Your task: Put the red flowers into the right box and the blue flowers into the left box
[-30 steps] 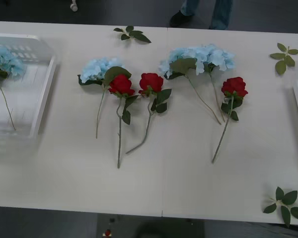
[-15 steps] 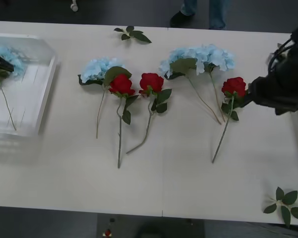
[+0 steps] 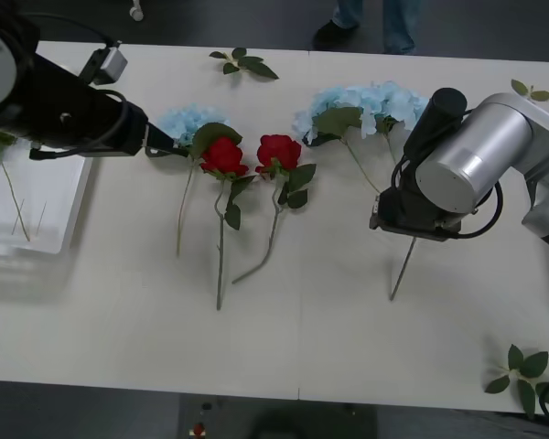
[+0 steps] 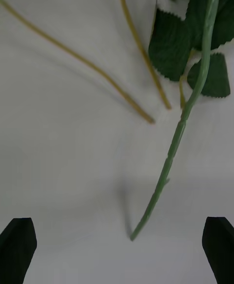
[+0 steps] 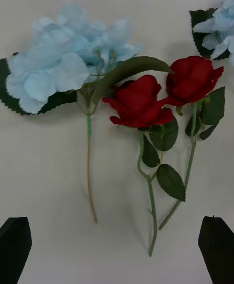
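We found two red flowers [image 3: 252, 155] with velvety blooms on the white desk [image 3: 302, 329], beside fluffy blue flowers [image 3: 178, 123]. The left gripper [image 5: 117, 252] hovered above them, fingers apart. The right gripper [image 4: 117, 252], fingers apart, hung over a thin ribbed rose stem [image 4: 173, 152].

White table [image 3: 329, 329] with flowers [image 3: 279, 152], trays [image 3: 37, 197]

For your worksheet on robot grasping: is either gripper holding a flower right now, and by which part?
Nothing is held. The right gripper is open above a rose stem; the left gripper is open near a blue flower and two roses.
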Robot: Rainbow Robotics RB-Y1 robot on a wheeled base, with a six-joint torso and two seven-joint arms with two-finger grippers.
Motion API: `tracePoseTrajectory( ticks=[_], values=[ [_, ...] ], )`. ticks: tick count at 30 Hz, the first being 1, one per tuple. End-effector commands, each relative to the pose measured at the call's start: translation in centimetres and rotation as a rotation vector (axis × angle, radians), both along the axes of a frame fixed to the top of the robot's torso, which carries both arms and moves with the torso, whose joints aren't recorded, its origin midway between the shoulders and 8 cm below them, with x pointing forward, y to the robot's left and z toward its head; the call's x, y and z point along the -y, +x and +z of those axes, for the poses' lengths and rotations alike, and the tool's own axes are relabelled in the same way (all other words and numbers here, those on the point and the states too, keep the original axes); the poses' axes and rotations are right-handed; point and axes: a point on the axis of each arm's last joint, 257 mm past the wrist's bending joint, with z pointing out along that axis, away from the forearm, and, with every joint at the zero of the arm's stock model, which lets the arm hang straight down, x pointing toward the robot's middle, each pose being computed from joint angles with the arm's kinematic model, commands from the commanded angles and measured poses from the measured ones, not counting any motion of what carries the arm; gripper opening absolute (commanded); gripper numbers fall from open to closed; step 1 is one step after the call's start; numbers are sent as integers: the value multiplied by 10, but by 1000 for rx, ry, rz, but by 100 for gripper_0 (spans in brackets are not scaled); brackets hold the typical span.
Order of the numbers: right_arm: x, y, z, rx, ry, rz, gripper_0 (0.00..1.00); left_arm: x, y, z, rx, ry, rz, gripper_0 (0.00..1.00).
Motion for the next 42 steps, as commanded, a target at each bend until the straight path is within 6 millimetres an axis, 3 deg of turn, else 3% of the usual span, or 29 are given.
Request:
tracePoseTrajectory(
  ticks=[1, 8, 12, 15, 19, 25, 27, 29, 31, 32, 42],
  values=[
    [18, 27, 10, 68, -17, -77, 100, 25, 16, 8, 141, 105, -134, 100],
    [51, 33, 5, 67, -68, -126, 100, 17, 26, -13, 191, 207, -135, 100],
    [57, 37, 1, 68, -64, -140, 100, -14, 34, -18, 207, 296, -90, 100],
    [58, 41, -8, 64, -51, -157, 100, -20, 36, -23, 189, 286, -49, 100],
    [53, 48, -22, 70, -29, -173, 100, -15, 41, -31, 202, 293, -20, 100],
    [48, 51, -32, 69, -24, -179, 100, 16, 51, -52, 203, 265, 7, 100],
    [46, 51, -34, 66, -22, -178, 82, 26, 55, -59, 199, 246, 8, 100],
    [44, 50, -34, 60, -17, -178, 32, 33, 62, -67, 199, 247, 8, 100],
    [44, 48, -35, 55, -15, -177, 5, 38, 65, -72, 200, 259, 6, 100],
    [43, 48, -35, 54, -12, -178, 0, 42, 67, -74, 200, 265, 3, 100],
    [40, 45, -37, 41, 1, -180, 0, 56, 81, -88, 183, 270, 20, 100]
  ],
)
